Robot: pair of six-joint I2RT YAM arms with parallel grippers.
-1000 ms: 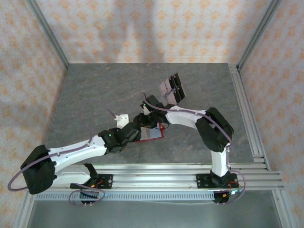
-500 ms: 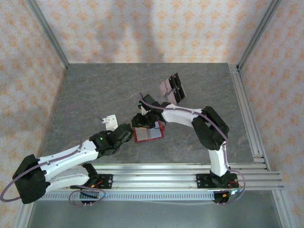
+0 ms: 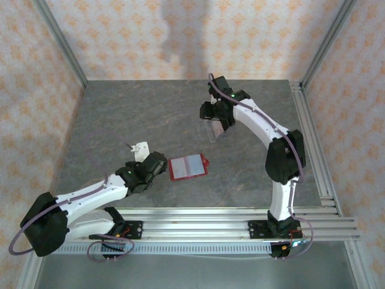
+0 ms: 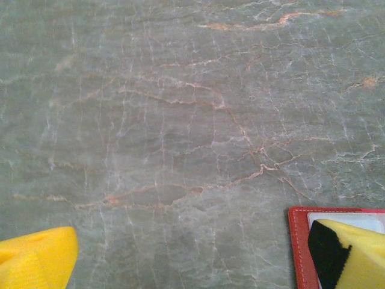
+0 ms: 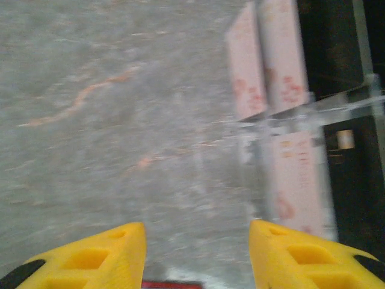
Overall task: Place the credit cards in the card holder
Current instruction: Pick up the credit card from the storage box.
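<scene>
**Surface.** Grey stone-look table top [image 3: 120, 120], veined in rust and white. The veins were sharp in the left wrist view and blurred in the right wrist view. Metal rails [image 3: 198, 218] ran along the near edge.

**Room.** Peach floral wallpaper [image 3: 180, 36] on three sides, with bare aluminium frame posts [image 3: 60, 43] at the back corners, as seen from above.

**Left gripper** [image 3: 161, 166]. Low over the table, tips pointing toward the card holder. Its fingers were spread wide, with bare stone between the yellow fingertips [image 4: 36, 259] and nothing held.

**Card holder** [image 3: 188, 167]. Red, opened flat, greyish inside facing up, just ahead of the left fingers. The overhead view gave its whole outline. The left wrist view gave one red corner and a slip of pale lining under the right-hand fingertip. Whether they touched could not be told.

**Right gripper** [image 3: 216, 122]. At the far part of the table, well apart from the card holder. Its fingers stood apart and held nothing, with table showing between the yellow fingertips [image 5: 90, 256].

**Credit cards** [image 5: 245, 66]. Pale pinkish, ahead of the right fingers and toward the right-hand one, standing in a clear rack [image 5: 337, 103]. At least two could be made out despite the blur. The wrist view gave their faces. From above the gripper hung over them, with a pale edge showing at its near side.
</scene>
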